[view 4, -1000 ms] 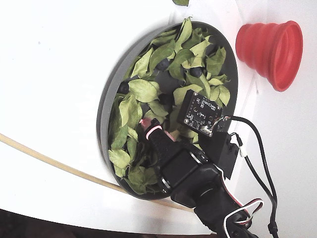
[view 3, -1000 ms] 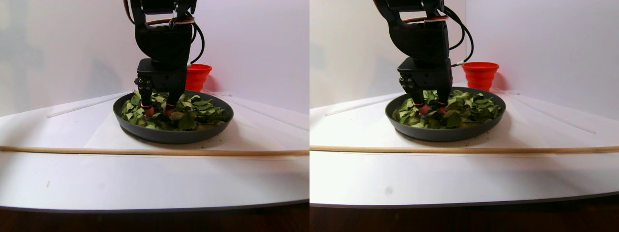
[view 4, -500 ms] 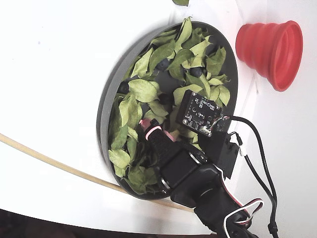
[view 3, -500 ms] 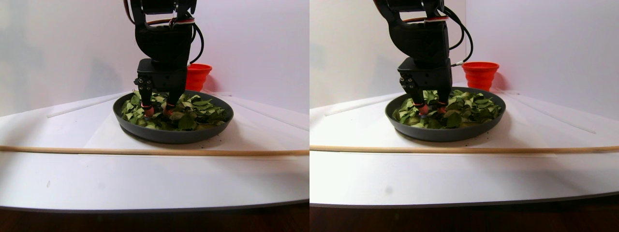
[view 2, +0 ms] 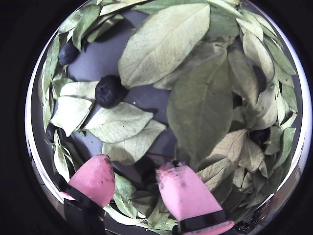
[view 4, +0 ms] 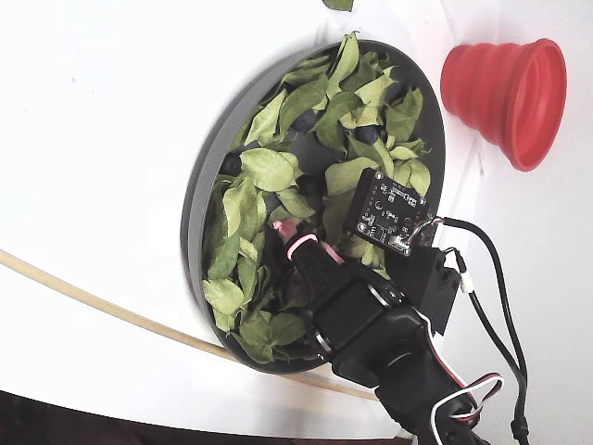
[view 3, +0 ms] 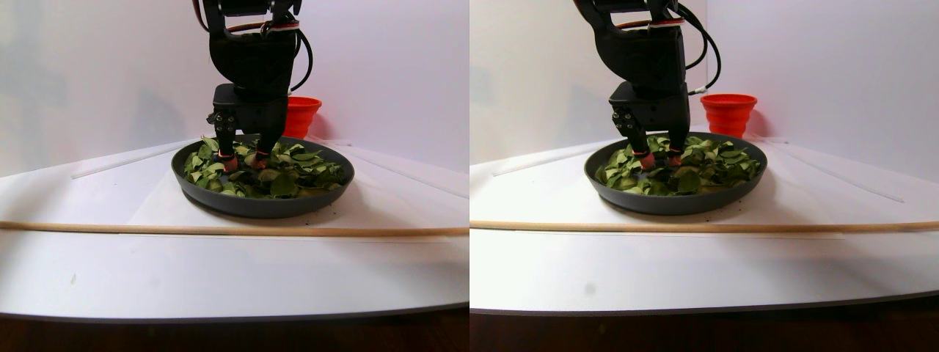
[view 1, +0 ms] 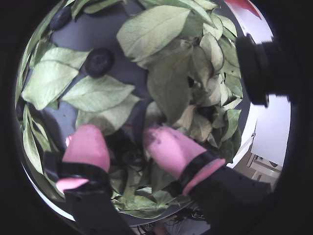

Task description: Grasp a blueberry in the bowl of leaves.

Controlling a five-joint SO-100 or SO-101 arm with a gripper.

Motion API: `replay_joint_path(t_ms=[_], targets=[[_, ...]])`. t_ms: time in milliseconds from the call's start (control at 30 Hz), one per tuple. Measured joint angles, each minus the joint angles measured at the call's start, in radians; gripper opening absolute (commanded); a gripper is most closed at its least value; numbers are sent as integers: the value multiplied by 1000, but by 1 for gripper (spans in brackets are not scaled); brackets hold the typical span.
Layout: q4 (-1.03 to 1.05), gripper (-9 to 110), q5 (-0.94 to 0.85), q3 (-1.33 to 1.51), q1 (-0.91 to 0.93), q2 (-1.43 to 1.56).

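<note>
The dark grey bowl (view 4: 197, 218) holds a loose pile of green leaves (view 4: 269, 170). My gripper (view 1: 122, 133) has pink fingertips (view 1: 87, 147) and is lowered into the leaves near the bowl's middle, jaws apart. A dark round thing, likely a blueberry (view 1: 129, 155), lies between the fingers, partly under leaves, with neither pad touching it. It also shows in a wrist view (view 2: 149, 169) between the jaws of the gripper (view 2: 136, 165). A bare blueberry (view 1: 99, 61) lies on the bowl floor ahead, and another (view 1: 60, 18) is farther off. Both show in a wrist view (view 2: 110, 91) (view 2: 68, 53).
A red ribbed cup (view 4: 505, 88) stands on the white table just outside the bowl. A thin wooden stick (view 3: 235, 229) lies across the table in front of the bowl (view 3: 260, 205). More blueberries (view 4: 232, 164) sit among the leaves.
</note>
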Motion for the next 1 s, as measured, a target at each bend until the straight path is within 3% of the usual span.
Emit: replay_joint_path(t_ms=[1000], targets=[[-44, 17, -18, 32, 12, 0]])
